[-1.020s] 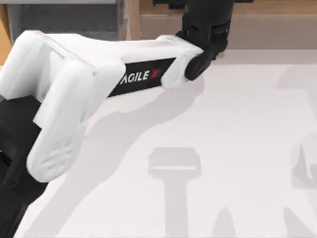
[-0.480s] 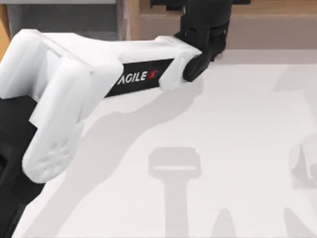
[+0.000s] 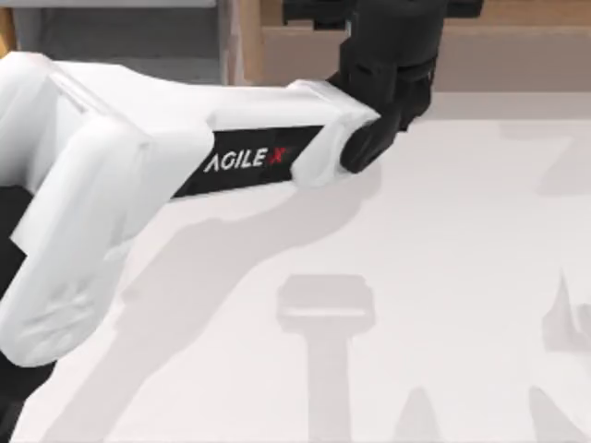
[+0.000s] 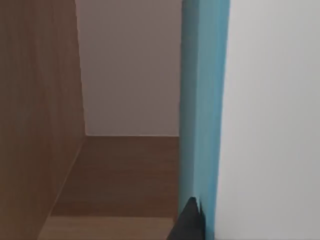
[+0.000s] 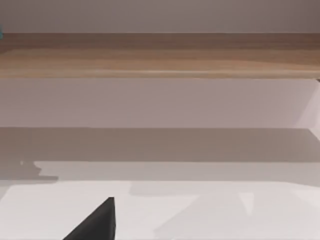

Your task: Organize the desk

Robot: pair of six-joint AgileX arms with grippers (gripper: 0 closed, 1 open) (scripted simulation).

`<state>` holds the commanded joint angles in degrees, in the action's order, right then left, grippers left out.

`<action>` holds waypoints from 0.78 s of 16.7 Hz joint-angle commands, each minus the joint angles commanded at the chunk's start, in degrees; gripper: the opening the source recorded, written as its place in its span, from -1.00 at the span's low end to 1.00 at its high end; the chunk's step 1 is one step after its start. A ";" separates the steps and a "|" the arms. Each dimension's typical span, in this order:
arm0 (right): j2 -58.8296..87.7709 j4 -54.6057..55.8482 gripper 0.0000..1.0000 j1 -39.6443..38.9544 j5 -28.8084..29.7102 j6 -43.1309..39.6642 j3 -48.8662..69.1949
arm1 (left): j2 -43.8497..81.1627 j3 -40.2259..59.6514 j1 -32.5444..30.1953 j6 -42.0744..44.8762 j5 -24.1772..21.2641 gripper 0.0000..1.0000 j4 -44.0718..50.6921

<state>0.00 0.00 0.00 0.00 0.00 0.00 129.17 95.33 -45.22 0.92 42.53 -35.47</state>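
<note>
Drawer box [image 3: 120, 41]: one, light-wood walls with a grey lining, at the far left of the top view, partly covered by the left arm.
Left arm [image 3: 138, 175]: one, white with a black band lettered AGILEX, running from the near left of the top view toward the far middle; its black wrist section sits over the front edge of the shelf.
Left gripper [image 4: 189, 222]: one dark fingertip visible in the left wrist view, touching the edge of the teal panel; whether the fingers are open or closed on anything cannot be told.
Teal panel [image 4: 202, 100]: one, flat and thin, seen edge-on in the left wrist view, with a white face [image 4: 270, 115] on one side and the wood recess on the other.
Wood recess [image 4: 120, 175]: one, a light-wood wall and floor with a pale back wall, seen in the left wrist view.
Desk [image 3: 443, 240]: one broad white tabletop, filling the middle and right of the top view; grey shadows of the arms lie on it.
Shelf [image 3: 499, 37]: one, light wood, raised along the far edge of the desk; in the right wrist view it is a horizontal wood board [image 5: 160, 55] above the white surface.
Right gripper [image 5: 97, 222]: one dark fingertip visible in the right wrist view, above the white tabletop and well apart from the shelf; finger state cannot be told.
</note>
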 joint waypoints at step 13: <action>0.00 0.00 1.00 0.00 0.00 0.00 0.00 | -10.31 -17.33 -0.68 4.94 -12.67 -1.00 -8.22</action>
<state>0.00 0.00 0.00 0.00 0.00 0.00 118.85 78.00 -45.90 5.86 29.86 -43.69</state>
